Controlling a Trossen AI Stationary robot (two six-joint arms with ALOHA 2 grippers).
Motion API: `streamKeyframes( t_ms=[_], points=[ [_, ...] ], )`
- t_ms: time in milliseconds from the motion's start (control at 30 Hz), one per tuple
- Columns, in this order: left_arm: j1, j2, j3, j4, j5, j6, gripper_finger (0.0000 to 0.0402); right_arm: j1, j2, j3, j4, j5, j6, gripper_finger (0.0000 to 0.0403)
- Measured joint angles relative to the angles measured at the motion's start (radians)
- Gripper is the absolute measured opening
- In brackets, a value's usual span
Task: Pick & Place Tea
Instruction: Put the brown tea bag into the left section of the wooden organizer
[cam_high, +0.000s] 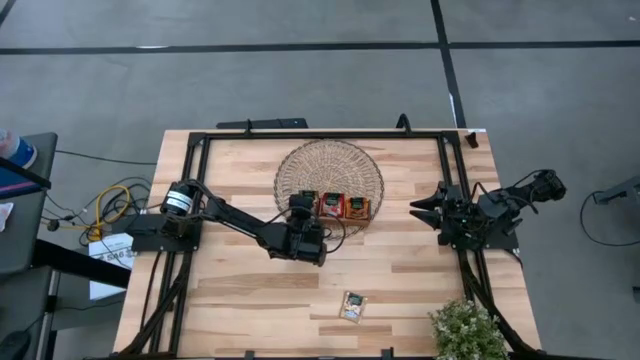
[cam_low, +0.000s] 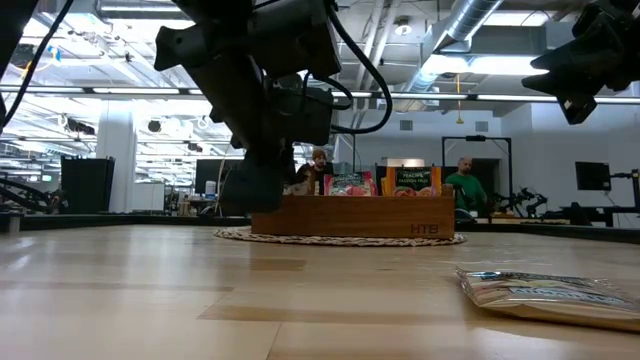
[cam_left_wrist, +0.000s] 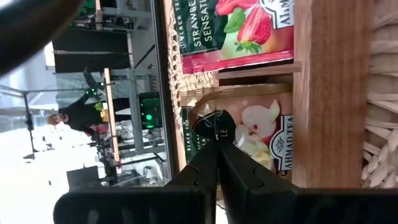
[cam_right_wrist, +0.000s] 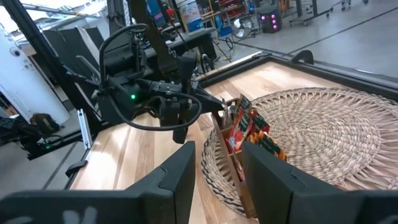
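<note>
A brown wooden tray (cam_high: 336, 218) stands on the near part of a round wicker basket (cam_high: 330, 165). It holds tea sachets on edge: a red strawberry one (cam_left_wrist: 242, 31) in the middle compartment and a pale one with a dark-green top (cam_left_wrist: 261, 134) in the left compartment. My left gripper (cam_left_wrist: 217, 138) is shut on the pale one over the tray's left end (cam_high: 304, 204). Another pale sachet (cam_high: 352, 306) lies flat on the table near the front edge. My right gripper (cam_right_wrist: 217, 177) waits open at the table's right side (cam_high: 430, 210), with nothing between its fingers. My left gripper pinches the pale sachet's dark-green top edge (cam_left_wrist: 210, 121) between its two shut fingers. The fingers come from the table's near side, slanting down. The sachet stands on edge in the tray's left compartment, behind the tray's wooden wall (cam_left_wrist: 323, 93), its top edge bent a little.
A small potted plant (cam_high: 467, 330) stands at the near right corner. A black frame (cam_high: 300, 134) runs along the table's edges. Bare wood lies between the tray and the loose sachet (cam_low: 550, 290). People show far off in the room beyond the table.
</note>
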Motion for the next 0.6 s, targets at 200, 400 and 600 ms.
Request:
streamKeyframes(
  t_ms=[200, 400, 600],
  points=[
    [0.0, 0.0, 0.0, -0.026, 0.007, -0.021, 0.0, 0.0, 0.0, 0.0, 0.0, 0.0, 0.0, 0.0123],
    [0.0, 0.0, 0.0, -0.046, 0.065, -0.043, 0.0015, 0.0, 0.0, 0.0, 0.0, -0.001, 0.0, 0.0123],
    [0.0, 0.0, 0.002, -0.054, 0.043, -0.044, 0.0051, 0.0, 0.0, 0.0, 0.001, -0.001, 0.0, 0.0123]
  ],
)
